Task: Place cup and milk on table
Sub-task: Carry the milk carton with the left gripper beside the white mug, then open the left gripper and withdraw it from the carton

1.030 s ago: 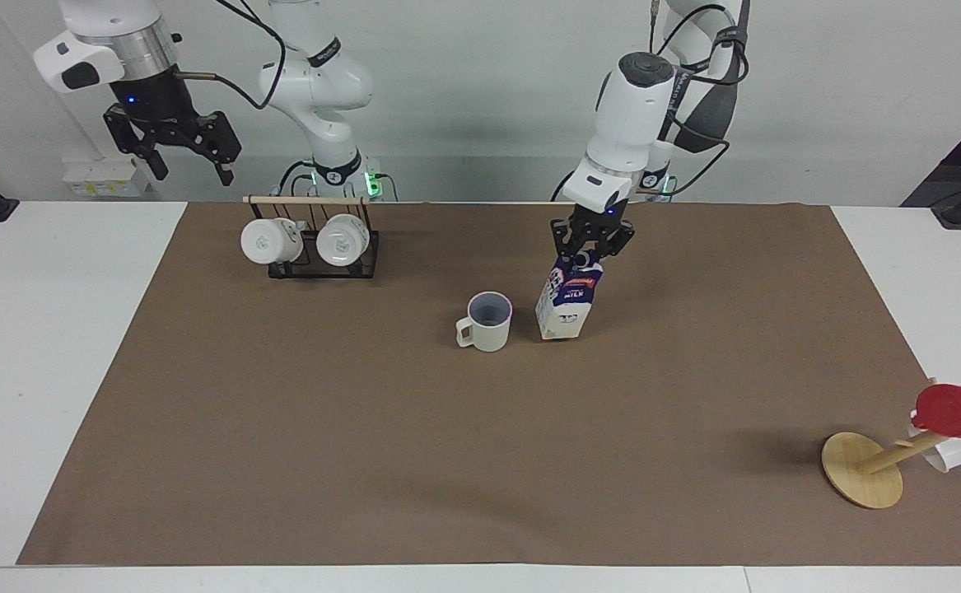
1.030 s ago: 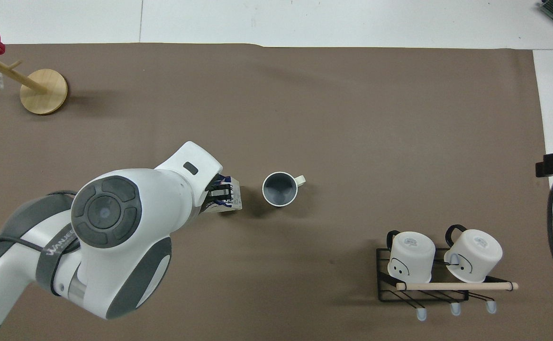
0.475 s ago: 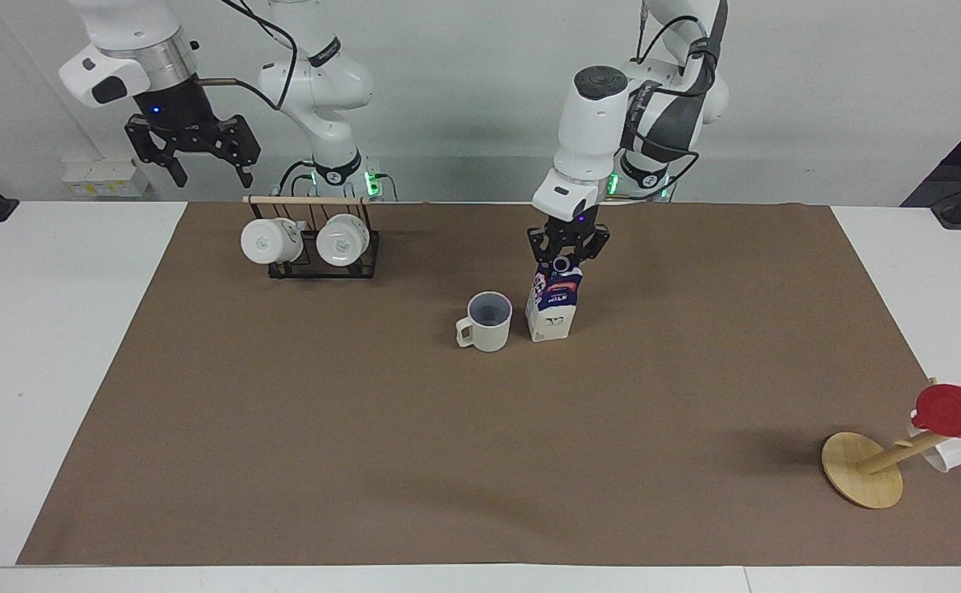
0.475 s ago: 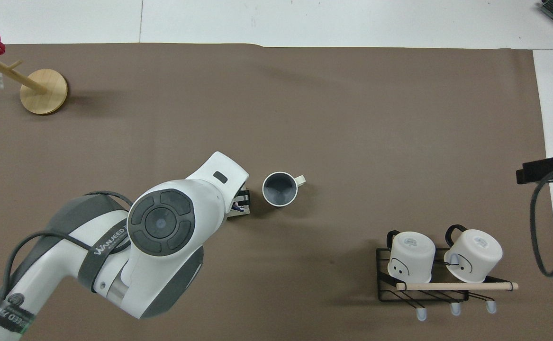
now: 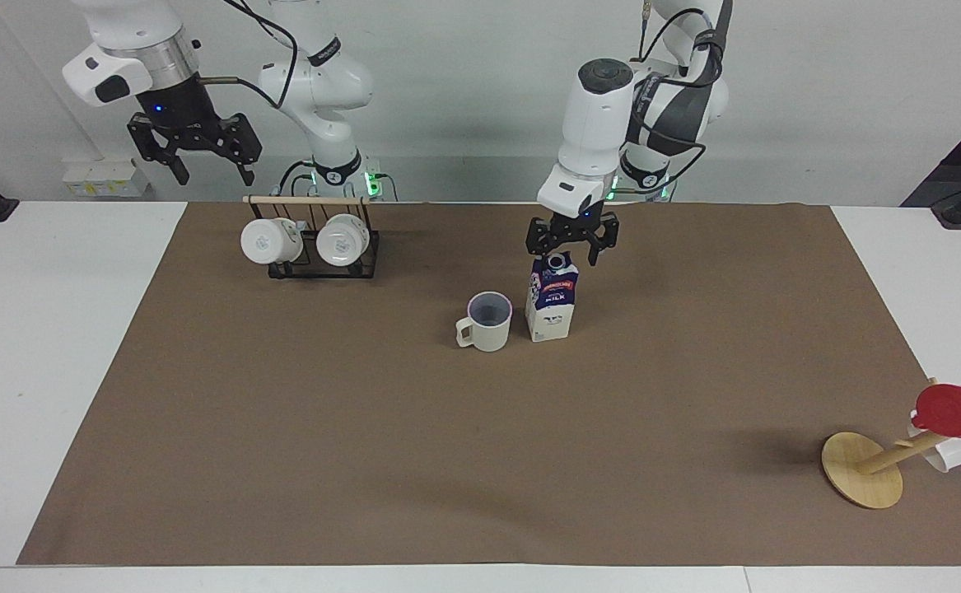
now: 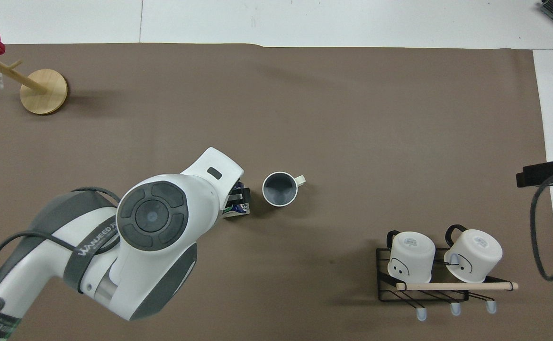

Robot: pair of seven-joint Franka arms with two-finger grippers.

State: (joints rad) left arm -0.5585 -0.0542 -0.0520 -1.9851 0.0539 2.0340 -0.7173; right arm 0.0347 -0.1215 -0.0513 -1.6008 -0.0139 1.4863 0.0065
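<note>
Cream mug first: the cup (image 5: 485,321) sits upright on the brown mat (image 5: 365,428) around the middle of the table (image 5: 52,346), handle pointing toward the right arm's end. The milk (image 5: 552,298) carton stands upright just beside it, toward the left arm's end, with a thin gap between the two. Both are down on the mat, nothing holding them.

The left gripper (image 5: 571,245) is right over the carton's top, fingers spread apart either side of the white cap, so it's let go. From the overhead view the arm covers most of the carton and you only get a sliver of it.

The right gripper (image 5: 202,167) hangs up in the air with its fingers wide apart, gripping nothing, over the table's edge by the black mug rack (image 5: 324,259); that arm waits. The rack carries two white mugs (image 5: 271,240) lying on their sides under a wooden bar, closer to the robots than the cup.

Way off at the left arm's end, an upright wooden stand (image 5: 861,469) carries a red cup (image 5: 959,412).
</note>
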